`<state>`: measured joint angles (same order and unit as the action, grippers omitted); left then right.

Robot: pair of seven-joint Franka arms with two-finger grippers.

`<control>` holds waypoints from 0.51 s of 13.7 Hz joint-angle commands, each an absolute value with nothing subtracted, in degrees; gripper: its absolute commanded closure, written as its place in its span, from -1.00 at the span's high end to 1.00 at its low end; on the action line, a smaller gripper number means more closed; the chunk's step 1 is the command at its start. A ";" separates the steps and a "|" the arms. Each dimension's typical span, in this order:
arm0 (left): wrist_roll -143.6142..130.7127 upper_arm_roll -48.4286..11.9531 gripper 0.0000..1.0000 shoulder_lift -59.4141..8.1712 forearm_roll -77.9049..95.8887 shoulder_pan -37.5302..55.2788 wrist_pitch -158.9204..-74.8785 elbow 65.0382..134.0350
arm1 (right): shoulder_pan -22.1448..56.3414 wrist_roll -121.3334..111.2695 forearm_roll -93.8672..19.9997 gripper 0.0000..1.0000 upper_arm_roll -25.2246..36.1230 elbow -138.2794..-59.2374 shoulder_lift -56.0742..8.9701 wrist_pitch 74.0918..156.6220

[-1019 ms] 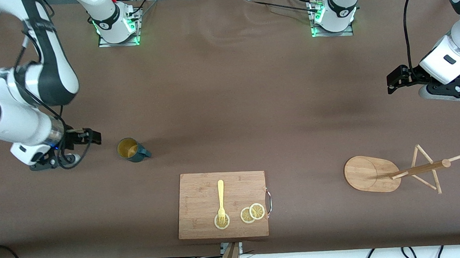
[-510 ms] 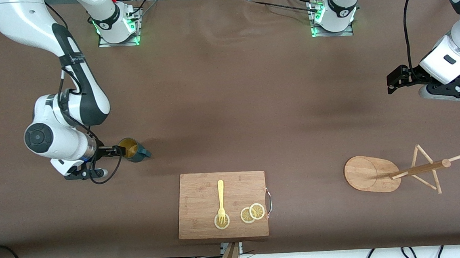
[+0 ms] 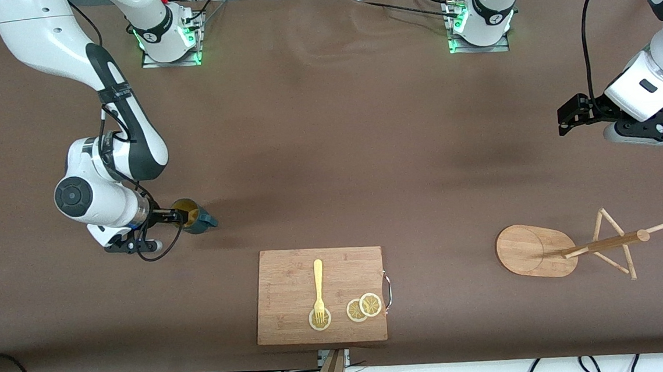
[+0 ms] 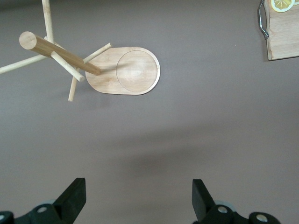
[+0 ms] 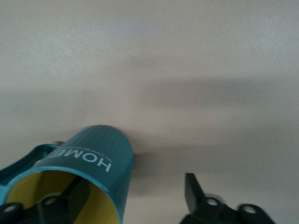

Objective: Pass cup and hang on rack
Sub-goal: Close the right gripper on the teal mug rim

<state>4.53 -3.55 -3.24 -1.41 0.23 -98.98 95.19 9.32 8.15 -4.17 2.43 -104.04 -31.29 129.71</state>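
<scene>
The first step, picking up the cup [image 3: 189,214], is in hand. The mug stands upright on the table [image 3: 329,151] toward the right arm's end, well apart from the rack [image 3: 537,250], which stands toward the left arm's end. The right gripper [image 3: 175,217] is at the cup's rim, its fingers [image 5: 195,187] apart and straddling the wall, one inside the yellow interior and one outside. The next move probably calls for closing on the wall, then lifting. The left gripper [image 4: 139,198] waits with fingers wide apart, over bare table near the rack.
</scene>
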 commanded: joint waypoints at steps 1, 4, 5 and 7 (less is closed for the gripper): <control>3.87 -3.69 1.00 -3.96 -2.37 0.44 -98.09 93.43 | 9.40 8.70 -8.42 -0.42 2.29 -105.73 -30.85 130.69; 3.87 -3.69 1.00 -3.96 -2.46 0.44 -98.09 93.43 | 9.32 9.92 -9.57 -1.00 2.29 -105.73 -30.85 129.90; 3.87 -3.69 1.00 -3.96 -2.46 0.44 -98.09 93.43 | 9.40 10.71 -10.54 -1.00 2.20 -105.38 -30.85 129.29; 3.87 -3.69 1.00 -3.96 -2.46 0.44 -98.09 93.43 | 9.58 10.55 -12.56 -1.00 0.98 -103.90 -30.50 126.23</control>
